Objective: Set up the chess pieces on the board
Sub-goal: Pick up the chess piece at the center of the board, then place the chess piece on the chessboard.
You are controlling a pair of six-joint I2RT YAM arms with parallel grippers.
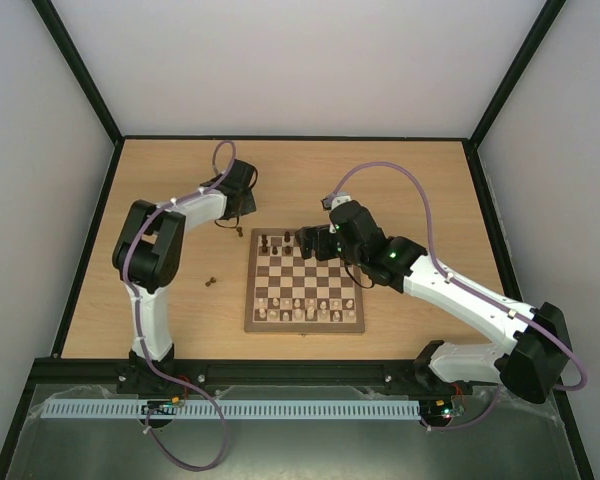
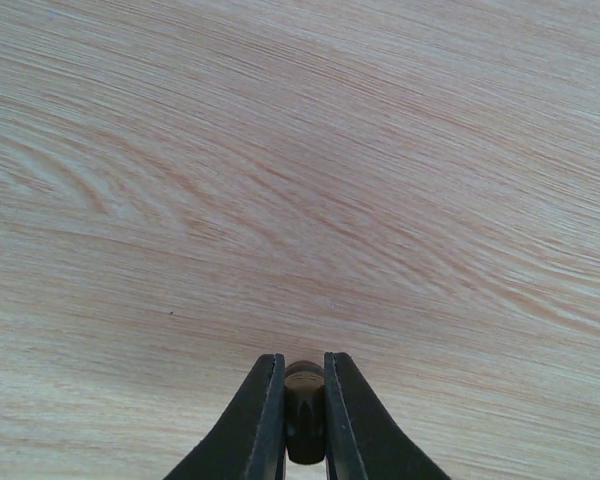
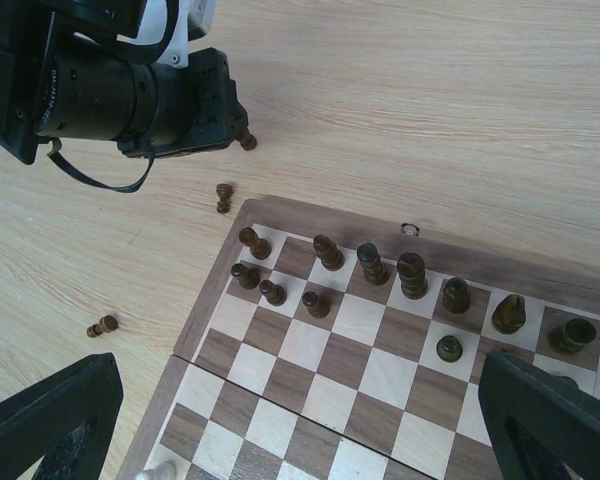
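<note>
Left wrist: chess piece (image 2: 304, 418) clamped inside left claw (image 2: 303, 372).

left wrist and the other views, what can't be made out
- Left wrist: the piece in the left gripper is flanked by the jaws and just above the bottom edge; type unclear.
- Top external: the right gripper covers part of the board far rows.
- Right wrist: the board's near rows are cut off below.

You had open squares across the middle of the board (image 1: 305, 329). Dark pieces (image 3: 372, 263) crowded its far rows, pale pieces (image 1: 305, 308) its near rows. The left arm (image 3: 110, 90) blocked the tabletop (image 3: 430, 110) off its far-left corner.
</note>
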